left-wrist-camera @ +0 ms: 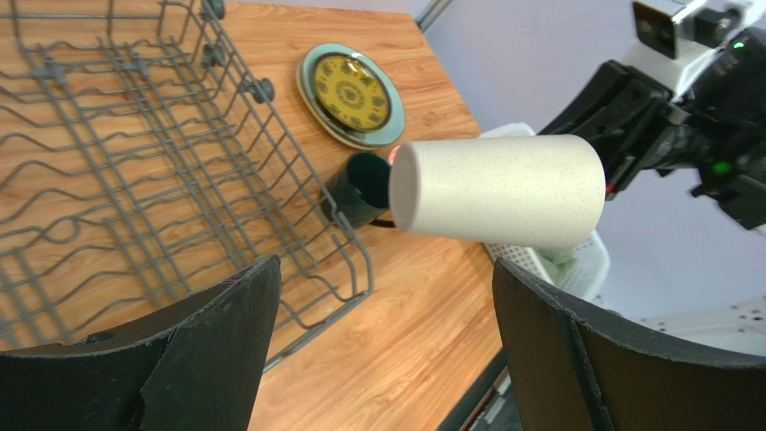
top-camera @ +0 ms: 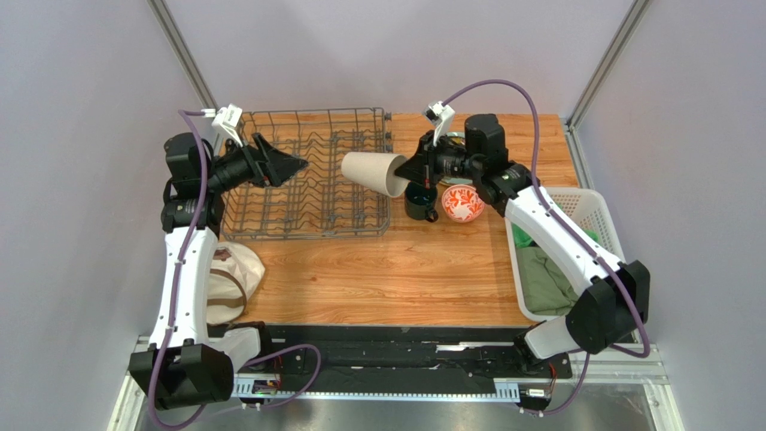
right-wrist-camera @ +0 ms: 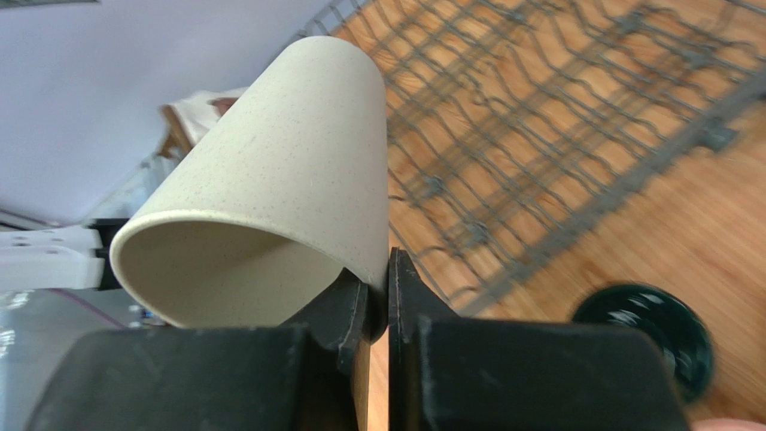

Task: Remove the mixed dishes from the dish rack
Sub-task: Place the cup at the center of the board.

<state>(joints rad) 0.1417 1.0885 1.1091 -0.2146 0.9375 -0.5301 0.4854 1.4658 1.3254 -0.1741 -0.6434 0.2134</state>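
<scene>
Wood-grain tabletop [top-camera: 378, 278], pale walls on three sides.

Near left: beige cloth bundle [top-camera: 229, 274] at the tabletop's near left edge, beside the left arm.

Near right: white slotted basket [top-camera: 589, 208] holding green cloths [top-camera: 544, 278]. Neither is part of the job.

Middle left: dish rack [top-camera: 306, 180] of grey wire. No dish shows among its prongs in any view.

Left tool [top-camera: 292, 163]: over the rack's left part, fingers spread wide, grasping nothing, pointing right toward the cup.

Middle: beige cup [top-camera: 373, 172], off the rack and in the air above its right side. It lies sideways with its base to the left and its mouth toward the right arm.

Right tool [top-camera: 402, 171]: clenched on the cup's rim, one finger inside the mouth and one against the outer wall.

Dark green mug [top-camera: 419, 199]: upright on the tabletop just right of the rack, beneath the cup's mouth end.

Small red-and-white bowl [top-camera: 462, 203]: just right of the mug. Whether they touch cannot be told.

Far: yellow-and-dark patterned plate [left-wrist-camera: 351, 94], flat on the tabletop beyond the mug. A pale green rim shows around it, and whether that is a second plate underneath cannot be told.

Step in hand, as judged: carrying the cup out, seemingly the rack's last piece.

Next move calls for: travel right past the rack's wire side, staying clear of the mug, then turning the cup upright over bare wood and releasing it. The grip pinches only the rim, so the turn wants care.
</scene>
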